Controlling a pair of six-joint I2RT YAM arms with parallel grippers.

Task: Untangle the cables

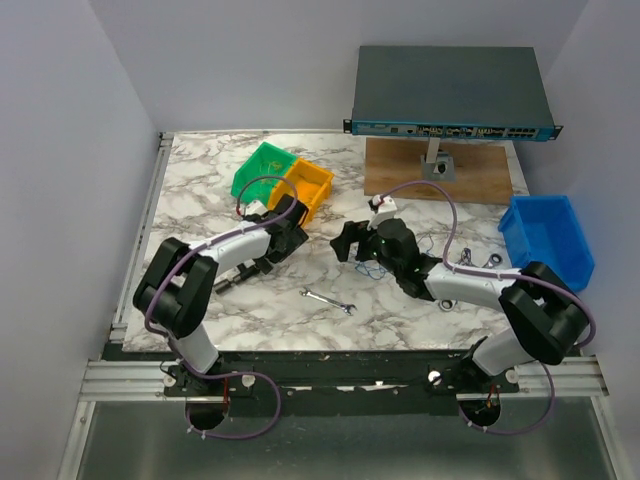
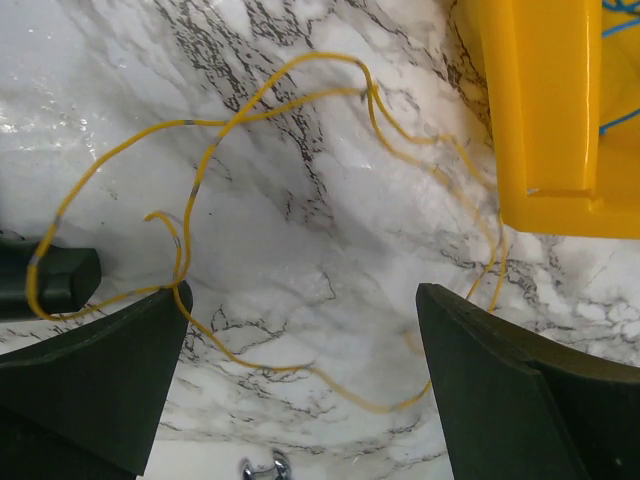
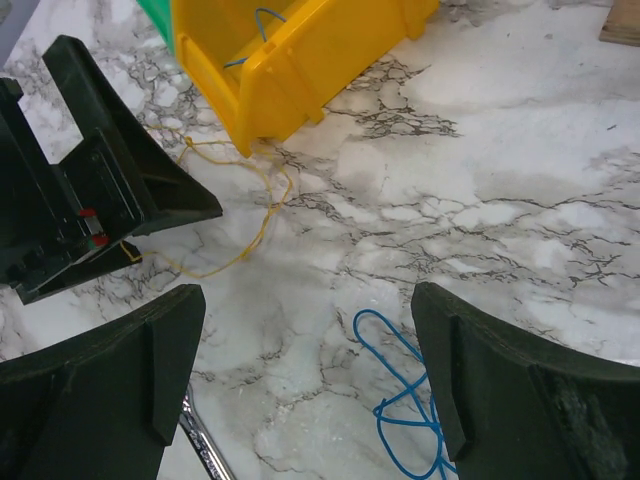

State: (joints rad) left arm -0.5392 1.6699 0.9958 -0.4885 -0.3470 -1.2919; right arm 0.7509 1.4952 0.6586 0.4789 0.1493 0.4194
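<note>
1. Left tool [image 2: 303, 295] hangs low over the white marble-patterned table [image 2: 330, 200], its two dark fingers spread wide and gripping nothing.
2. Right tool [image 3: 308, 300] is also spread wide and empty, and it faces the left tool across the table.
3. We see the thin yellow wire [image 2: 362, 90] lying loose on the table in broad loops directly under the left tool. One strand brushes the inner tip of the finger at the left of that wrist view. Another runs past the opposite finger toward the yellow plastic bin [image 2: 545, 100].
4. The thin blue wire [image 3: 385, 410] sits in a small knotted loop under the right tool, nearer the finger at the right of its view. Bare table separates it from the yellow wire.
5. A blue strand [image 3: 262, 20] shows inside the bin. We cannot tell whether it joins the wire on the table.
6. We judge the left arm nearer the yellow wire, whose loops stretch from that tool toward the bin's corner. The right arm is nearer the blue one. Each tool would need to drop and close on the strand lying between its own fingers.
</note>
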